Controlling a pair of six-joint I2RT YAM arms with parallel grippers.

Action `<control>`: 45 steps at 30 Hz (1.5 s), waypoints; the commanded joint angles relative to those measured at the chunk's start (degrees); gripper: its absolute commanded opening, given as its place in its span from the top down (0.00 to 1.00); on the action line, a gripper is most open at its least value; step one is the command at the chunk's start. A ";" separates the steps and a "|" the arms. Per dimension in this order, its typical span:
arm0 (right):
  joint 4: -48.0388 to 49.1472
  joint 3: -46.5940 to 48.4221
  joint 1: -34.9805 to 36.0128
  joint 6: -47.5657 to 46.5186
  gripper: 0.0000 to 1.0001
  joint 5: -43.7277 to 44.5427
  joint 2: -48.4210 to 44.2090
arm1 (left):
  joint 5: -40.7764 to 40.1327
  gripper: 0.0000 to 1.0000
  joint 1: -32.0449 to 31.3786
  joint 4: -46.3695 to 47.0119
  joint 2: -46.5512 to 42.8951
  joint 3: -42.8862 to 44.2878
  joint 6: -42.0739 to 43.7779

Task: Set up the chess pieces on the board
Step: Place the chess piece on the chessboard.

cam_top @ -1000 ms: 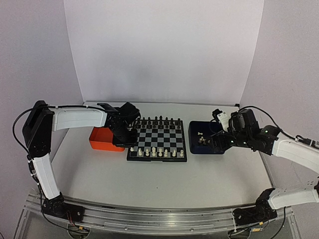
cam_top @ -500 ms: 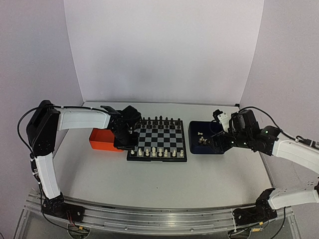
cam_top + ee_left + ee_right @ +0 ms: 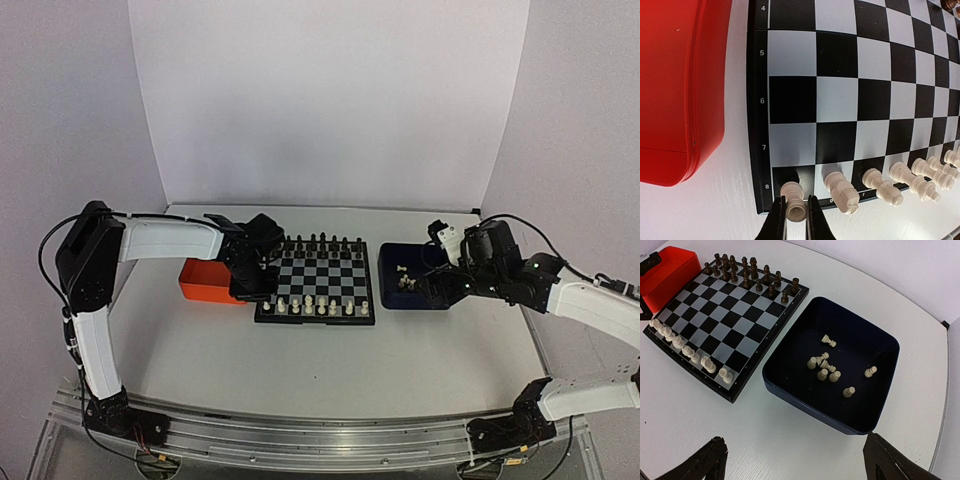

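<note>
Table [image 3: 300, 370]: white, white backdrop.
Board [image 3: 322, 272]: black-silver checks, mid-table.
Chess pieces [image 3: 310, 305]: cream row, board's near edge; more in blue tray [image 3: 862, 352], right wrist view.
Left gripper [image 3: 796, 220]: pinching corner piece [image 3: 793, 199].
Right gripper [image 3: 795, 452]: spread wide.

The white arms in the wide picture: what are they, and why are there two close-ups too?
They are two robot arms bolted to a table, each ending in a two-finger gripper. The wide picture comes from a fixed camera above and behind them; each close-up comes from a camera on one wrist. Between the arms lies a small chessboard, with an orange tray on the left arm's side and a dark blue tray on the right arm's. Black pieces line its far edge, white pieces its near edge, and more white ones lie loose in the blue tray. The left gripper pinches a white corner piece. The right gripper hangs open and empty near the blue tray.
</note>
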 commanded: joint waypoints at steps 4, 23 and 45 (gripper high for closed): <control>-0.09 -0.01 0.09 -0.87 0.08 1.74 0.10 | -1.88 1.00 0.29 2.01 1.46 -0.08 0.66; -0.44 0.53 0.09 -2.28 0.08 2.02 1.41 | -0.91 0.82 0.28 0.24 1.91 0.77 1.35; -0.84 3.06 0.06 1.64 0.06 1.62 1.24 | -5.65 0.19 0.27 -0.72 -16.84 6.31 3.20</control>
